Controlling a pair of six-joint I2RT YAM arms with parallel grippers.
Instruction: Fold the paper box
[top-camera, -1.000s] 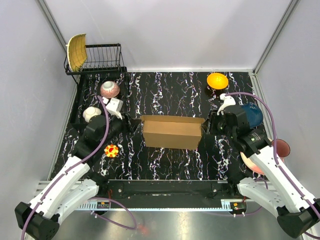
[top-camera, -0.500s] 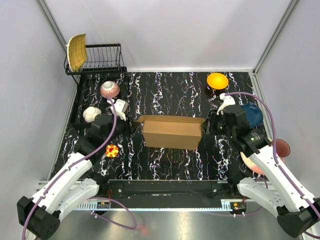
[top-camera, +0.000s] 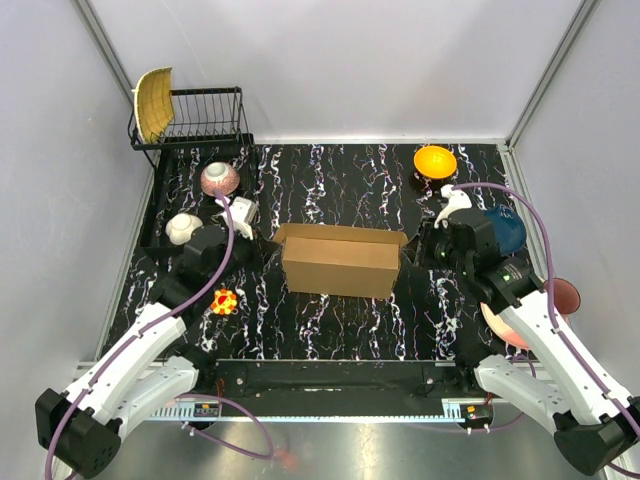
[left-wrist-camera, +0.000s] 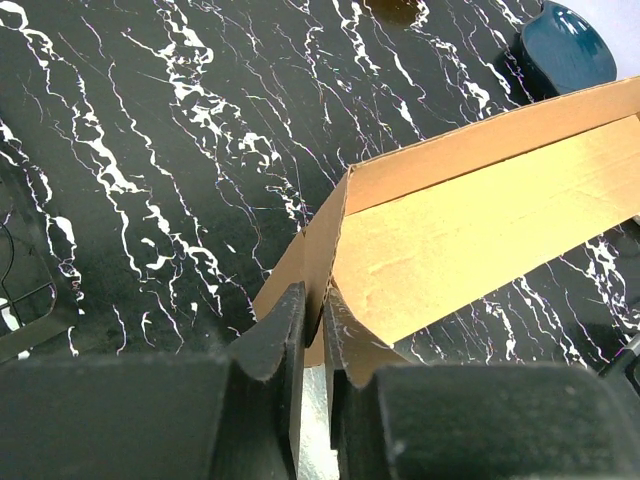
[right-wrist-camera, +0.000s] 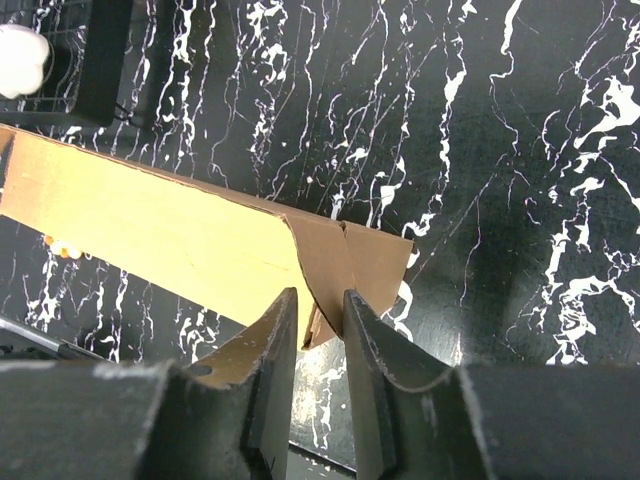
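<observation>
You have the black white-veined table (top-camera: 330, 180) under everything, and the paper box (top-camera: 340, 266) stands near its middle, between the two arms, open side up with its long face toward the bases and short flaps sticking out at both ends. Behind it, at the far left corner, the black wire dish rack (top-camera: 205, 118) holds a yellow plate (top-camera: 153, 102) on edge. Your left gripper (left-wrist-camera: 315, 300) is at the box's left end, its fingers nearly together with the thin edge of the end flap pinched between them. Your right gripper (right-wrist-camera: 320, 300) is at the right end, jaws a little wider, with the thin end flap between the still-open fingers, near the right finger and with a gap to the other. A dark blue bowl (top-camera: 510, 228) sits just behind the right wrist, an orange bowl (top-camera: 435, 161) lies farther back, a pink bowl (top-camera: 220, 178) and a white bowl (top-camera: 183, 228) sit by the left arm, and a small yellow-and-red ball (top-camera: 224, 301) lies near it.
</observation>
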